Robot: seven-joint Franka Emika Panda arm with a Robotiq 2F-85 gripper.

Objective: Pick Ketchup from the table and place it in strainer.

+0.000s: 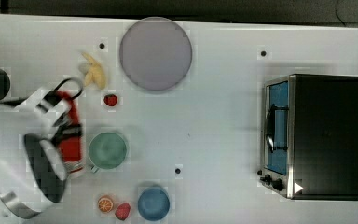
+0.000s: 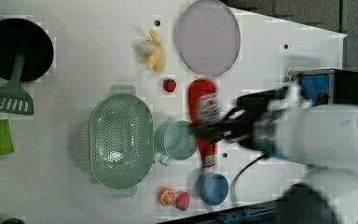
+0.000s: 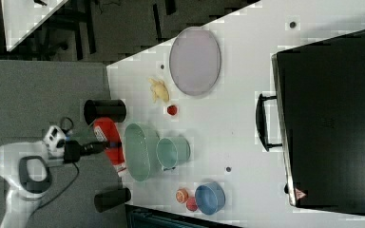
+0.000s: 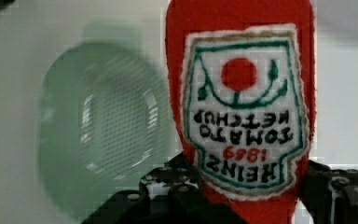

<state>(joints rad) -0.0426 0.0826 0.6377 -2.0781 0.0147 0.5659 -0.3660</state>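
The ketchup (image 2: 204,108), a red squeeze bottle with a white Heinz label, is held off the table with my gripper (image 2: 209,132) shut on it near its lower body. From the wrist, the label (image 4: 242,107) looms close, with dark fingers (image 4: 168,189) pressed against both sides of the bottle. The pale green perforated strainer (image 2: 120,140) lies on the table at the left view's left of the bottle, past the green cup (image 2: 177,140). Seen from the wrist, the strainer (image 4: 102,126) lies below and to one side of the bottle. In the top view the bottle (image 1: 71,140) shows under my arm.
A grey plate (image 2: 208,37), a banana peel (image 2: 153,52) and a strawberry (image 2: 169,85) lie beyond the cup. A blue bowl (image 2: 212,188), an orange slice (image 2: 167,196) and another strawberry (image 2: 182,200) sit nearby. A black pan with a green spatula (image 2: 9,95) and a toaster oven (image 1: 317,135) stand at the edges.
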